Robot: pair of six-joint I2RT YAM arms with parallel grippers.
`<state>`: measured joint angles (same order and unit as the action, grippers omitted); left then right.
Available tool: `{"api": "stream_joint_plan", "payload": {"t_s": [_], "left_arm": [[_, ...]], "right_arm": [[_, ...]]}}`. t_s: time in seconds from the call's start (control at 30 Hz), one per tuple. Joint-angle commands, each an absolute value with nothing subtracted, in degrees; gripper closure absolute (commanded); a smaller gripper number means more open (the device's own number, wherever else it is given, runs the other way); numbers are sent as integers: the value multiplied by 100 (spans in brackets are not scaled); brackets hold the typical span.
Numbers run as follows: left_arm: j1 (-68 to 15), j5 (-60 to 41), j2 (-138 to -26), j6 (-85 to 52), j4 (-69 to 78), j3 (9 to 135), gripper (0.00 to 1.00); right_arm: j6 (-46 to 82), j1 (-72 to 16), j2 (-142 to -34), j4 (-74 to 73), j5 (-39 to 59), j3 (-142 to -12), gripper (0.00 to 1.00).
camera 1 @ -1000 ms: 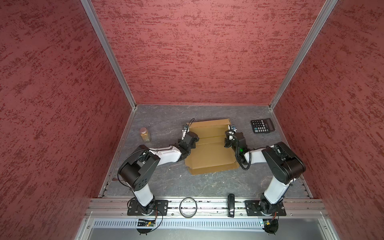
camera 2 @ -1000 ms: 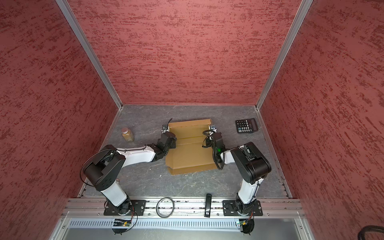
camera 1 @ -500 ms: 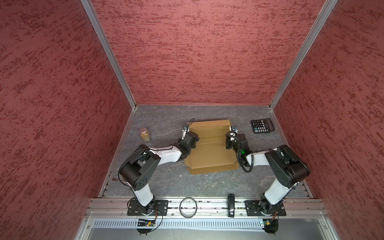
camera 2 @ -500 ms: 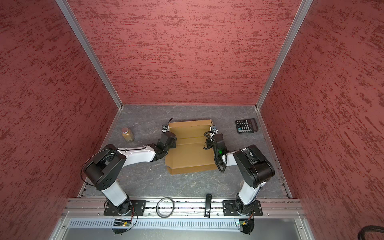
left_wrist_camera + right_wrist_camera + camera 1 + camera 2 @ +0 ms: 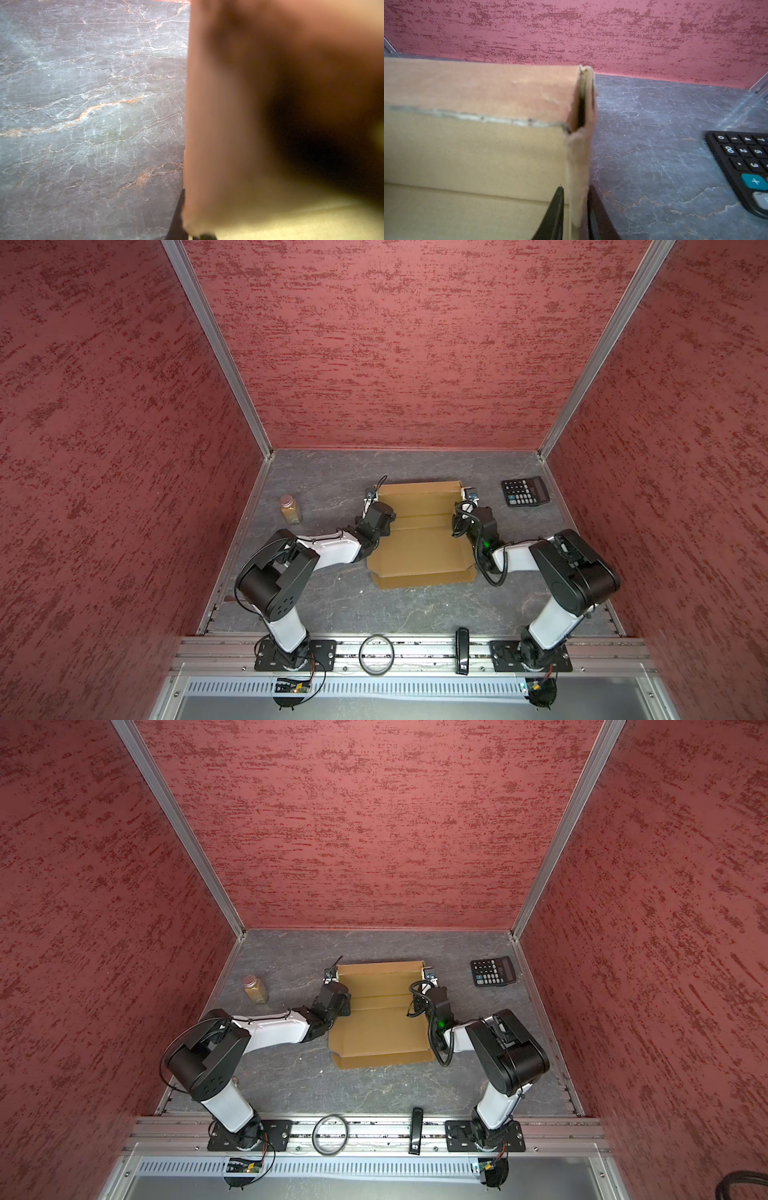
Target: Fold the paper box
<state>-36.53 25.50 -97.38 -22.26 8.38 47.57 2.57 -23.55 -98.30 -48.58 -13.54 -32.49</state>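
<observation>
The right wrist view alone shows the right gripper [image 5: 576,193] closing around the box [image 5: 477,149] wall. The left gripper [image 5: 375,506] is closed on the opposite wall, which is blurred in its wrist view.

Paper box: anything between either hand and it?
Nothing visible. The left hand pinches a side wall of the paper box and the right hand is closing around the other; the calculator and spice jar stand apart from it.

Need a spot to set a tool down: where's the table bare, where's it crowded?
Widest bare table lies between the paper box and the front rail. Also free: the strip from box to back wall, and the corner behind the jar. Crowded: both box sides, where left hand and right hand are at its walls, plus the calculator far right.
</observation>
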Motion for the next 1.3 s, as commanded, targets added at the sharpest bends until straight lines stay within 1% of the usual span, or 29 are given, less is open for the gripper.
{"api": "stream_joint_plan", "payload": {"t_s": [0.0, 0.1, 0.3, 0.47, 0.6, 0.73, 0.93, 1.17, 1.27], "left_arm": [[-3625, 2321, -9693, -2136, 666, 4641, 100], [-3620, 2280, -9720, -2127, 633, 4697, 100], [-3614, 2168, -9782, -2115, 615, 4754, 100], [-3612, 2075, -9808, -2092, 648, 4773, 100], [-3603, 2048, -9809, -2101, 574, 4835, 100], [-3586, 2073, -9817, -2118, 464, 4917, 95], [-3578, 2205, -9927, -2144, 322, 5016, 92], [-3542, 2285, -10002, -2232, 206, 5089, 86], [-3498, 2294, -10002, -2222, 176, 5106, 85]], "right_arm": [[200, -2405, -9961, -5150, -1541, -3451, 83], [200, -2398, -10024, -5163, -1538, -3472, 86], [206, -2400, -10083, -5291, -1520, -3406, 88], [166, -2403, -10116, -5300, -1486, -3410, 94], [234, -2406, -10072, -5423, -1508, -3244, 96], [310, -2408, -10002, -5476, -1506, -3047, 98], [418, -2419, -9904, -5440, -1515, -2886, 99], [531, -2526, -9698, -5206, -1686, -2782, 100], [539, -2629, -9646, -5177, -1798, -2684, 100]]}}
